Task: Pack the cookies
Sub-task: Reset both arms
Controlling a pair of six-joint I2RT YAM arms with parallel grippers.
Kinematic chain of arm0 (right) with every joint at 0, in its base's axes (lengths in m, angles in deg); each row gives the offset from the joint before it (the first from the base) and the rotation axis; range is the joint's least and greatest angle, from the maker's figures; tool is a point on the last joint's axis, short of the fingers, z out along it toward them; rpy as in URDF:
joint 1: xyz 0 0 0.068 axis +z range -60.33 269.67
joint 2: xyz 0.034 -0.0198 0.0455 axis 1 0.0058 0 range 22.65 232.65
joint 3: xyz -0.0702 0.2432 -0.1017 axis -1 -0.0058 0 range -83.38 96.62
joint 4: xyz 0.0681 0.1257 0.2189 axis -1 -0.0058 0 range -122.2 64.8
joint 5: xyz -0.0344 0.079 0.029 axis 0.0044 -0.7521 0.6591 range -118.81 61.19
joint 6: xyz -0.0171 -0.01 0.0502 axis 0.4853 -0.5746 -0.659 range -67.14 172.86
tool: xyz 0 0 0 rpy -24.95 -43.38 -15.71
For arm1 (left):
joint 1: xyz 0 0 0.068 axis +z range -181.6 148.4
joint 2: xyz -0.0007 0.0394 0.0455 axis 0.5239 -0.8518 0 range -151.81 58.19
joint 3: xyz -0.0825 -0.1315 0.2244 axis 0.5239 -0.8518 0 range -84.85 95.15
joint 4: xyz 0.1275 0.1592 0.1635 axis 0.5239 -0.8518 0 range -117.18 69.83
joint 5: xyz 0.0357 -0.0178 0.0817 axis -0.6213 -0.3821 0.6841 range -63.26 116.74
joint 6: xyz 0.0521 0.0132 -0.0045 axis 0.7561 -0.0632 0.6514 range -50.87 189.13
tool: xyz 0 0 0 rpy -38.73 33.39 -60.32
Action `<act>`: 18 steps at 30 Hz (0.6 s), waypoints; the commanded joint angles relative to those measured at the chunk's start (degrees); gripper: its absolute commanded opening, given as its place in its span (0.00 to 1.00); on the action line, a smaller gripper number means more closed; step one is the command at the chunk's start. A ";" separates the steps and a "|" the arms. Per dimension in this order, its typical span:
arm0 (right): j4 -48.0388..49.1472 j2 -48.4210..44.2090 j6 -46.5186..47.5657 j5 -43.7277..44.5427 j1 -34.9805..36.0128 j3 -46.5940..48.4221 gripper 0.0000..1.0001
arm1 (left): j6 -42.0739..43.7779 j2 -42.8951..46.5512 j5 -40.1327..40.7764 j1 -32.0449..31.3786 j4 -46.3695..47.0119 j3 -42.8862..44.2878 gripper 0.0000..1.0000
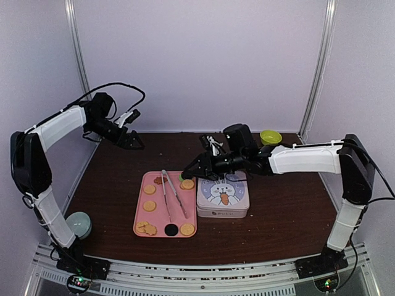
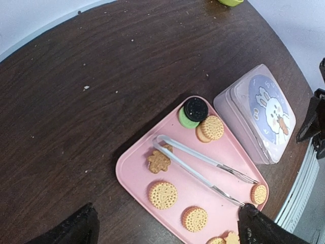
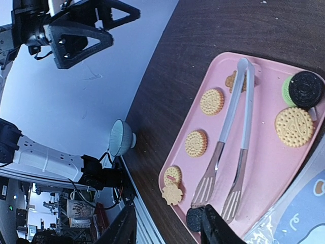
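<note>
Pink tray [image 1: 141,213] holds cookies [image 1: 150,205] and tongs [image 1: 173,194] | tin [image 1: 223,196] beside it, lid on | right claw [image 1: 192,170] part open above tray, empty | left claw [image 1: 133,139] wide, far off | stage unclear: packing needs tin opened.

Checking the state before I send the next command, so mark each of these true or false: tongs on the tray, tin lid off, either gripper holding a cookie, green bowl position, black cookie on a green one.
1. The tongs lie on the pink tray. True.
2. The cookie tin has its lid off. False: the bunny lid is on it and it looks closed.
3. The right gripper holds a cookie. False: its fingers are apart and hold nothing; it hangs above the tray's far right corner.
4. The green bowl sits at the far edge of the table, behind the right arm. True.
5. A black cookie rests partly on a green one. True.
6. The left gripper is touching the tray. False: it is raised, well away from it.
</note>
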 commanded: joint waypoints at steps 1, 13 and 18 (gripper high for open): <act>0.84 3.73 -0.07 0.44 -0.99 -3.59 0.43 | 2.21 2.67 0.27 2.12 -0.91 -2.10 0.98; -5.82 11.94 3.09 4.75 1.23 1.36 0.40 | 5.38 4.75 7.11 5.12 1.47 -8.47 0.98; -8.83 6.91 4.68 4.75 1.22 4.57 0.46 | 4.94 4.07 7.48 5.89 2.58 -9.16 0.98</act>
